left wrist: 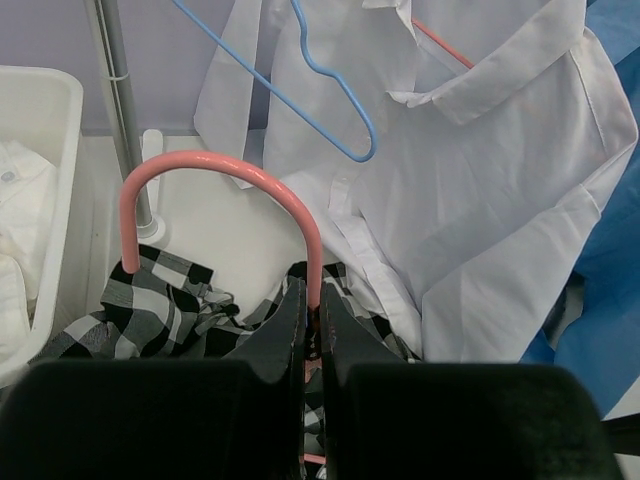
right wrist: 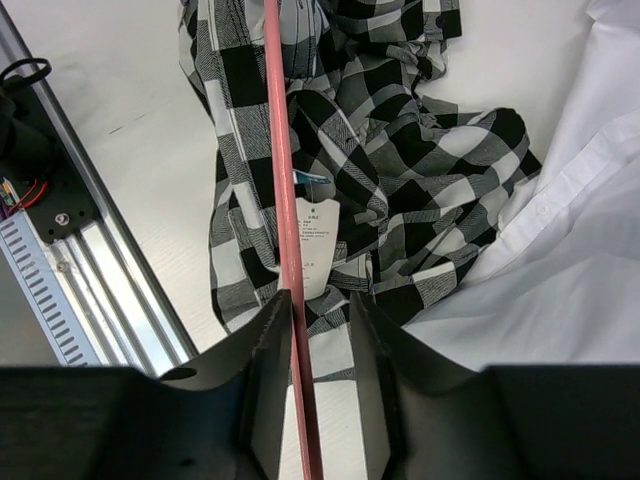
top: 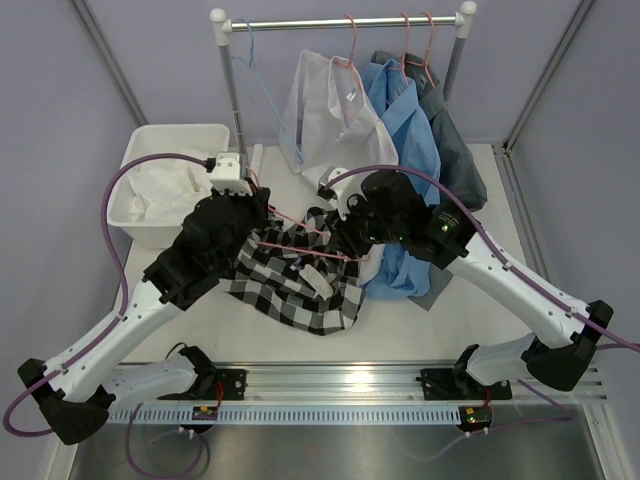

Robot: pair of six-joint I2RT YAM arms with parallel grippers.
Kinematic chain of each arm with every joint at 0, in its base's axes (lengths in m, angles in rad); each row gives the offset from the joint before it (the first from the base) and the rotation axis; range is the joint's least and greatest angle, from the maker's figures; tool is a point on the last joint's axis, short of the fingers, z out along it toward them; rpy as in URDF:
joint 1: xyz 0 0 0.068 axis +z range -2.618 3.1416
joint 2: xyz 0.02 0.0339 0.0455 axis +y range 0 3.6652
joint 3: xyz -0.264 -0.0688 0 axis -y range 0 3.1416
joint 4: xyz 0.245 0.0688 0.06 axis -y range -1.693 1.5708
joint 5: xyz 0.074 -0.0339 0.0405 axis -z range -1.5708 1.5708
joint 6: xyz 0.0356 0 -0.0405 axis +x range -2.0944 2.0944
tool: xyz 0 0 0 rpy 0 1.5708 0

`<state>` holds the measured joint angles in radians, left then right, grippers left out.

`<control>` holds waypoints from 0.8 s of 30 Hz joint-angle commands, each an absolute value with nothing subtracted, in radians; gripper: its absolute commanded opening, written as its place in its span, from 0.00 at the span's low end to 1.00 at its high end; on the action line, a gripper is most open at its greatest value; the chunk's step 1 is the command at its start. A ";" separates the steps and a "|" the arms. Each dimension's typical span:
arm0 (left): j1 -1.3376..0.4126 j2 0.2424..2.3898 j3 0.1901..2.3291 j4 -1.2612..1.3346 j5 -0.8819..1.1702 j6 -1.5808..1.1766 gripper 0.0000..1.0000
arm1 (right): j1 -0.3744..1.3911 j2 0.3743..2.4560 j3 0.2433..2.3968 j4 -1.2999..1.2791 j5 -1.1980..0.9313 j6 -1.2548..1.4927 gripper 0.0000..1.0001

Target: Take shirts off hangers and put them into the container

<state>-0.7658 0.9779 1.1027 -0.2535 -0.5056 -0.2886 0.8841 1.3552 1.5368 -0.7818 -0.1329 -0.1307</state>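
The black-and-white check shirt (top: 290,285) lies crumpled on the table between my arms, under a pink hanger (left wrist: 215,165). My left gripper (left wrist: 312,300) is shut on that hanger just below its hook. In the right wrist view the hanger's long pink bar (right wrist: 283,180) runs between my right gripper's (right wrist: 320,305) jaws. It rests against one finger with a gap to the other, so this gripper is open. The white container (top: 150,140) at the back left holds a white shirt (top: 165,190). White (top: 325,120), light blue (top: 410,130) and dark grey (top: 455,150) shirts hang from the rail.
The metal rail (top: 340,20) on grey posts crosses the back, with an empty light blue hanger (top: 250,65) on it. Its left post (left wrist: 120,110) stands beside the container. An aluminium track (right wrist: 90,240) runs along the table's near edge.
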 commanded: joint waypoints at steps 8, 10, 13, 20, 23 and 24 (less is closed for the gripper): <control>-0.770 0.943 1.106 -0.189 -0.443 -0.304 0.00 | 0.893 1.361 1.542 -0.738 -0.123 -0.124 0.04; -0.770 0.934 1.101 -0.190 -0.420 -0.281 0.00 | 0.893 1.351 1.525 -0.727 -0.115 -0.123 0.00; -0.770 0.916 1.086 -0.190 -0.410 -0.262 0.23 | 0.893 1.322 1.506 -0.736 -0.109 -0.120 0.00; -0.769 0.870 1.104 -0.247 -0.429 -0.250 0.99 | 0.893 1.227 1.424 -0.781 -0.100 -0.114 0.00; -0.767 0.856 1.124 -0.267 -0.449 -0.236 0.99 | 0.893 1.183 1.384 -0.811 -0.098 -0.098 0.00; -0.765 0.853 1.129 -0.273 -0.454 -0.226 0.99 | 0.891 1.168 1.373 -0.818 -0.094 -0.088 0.00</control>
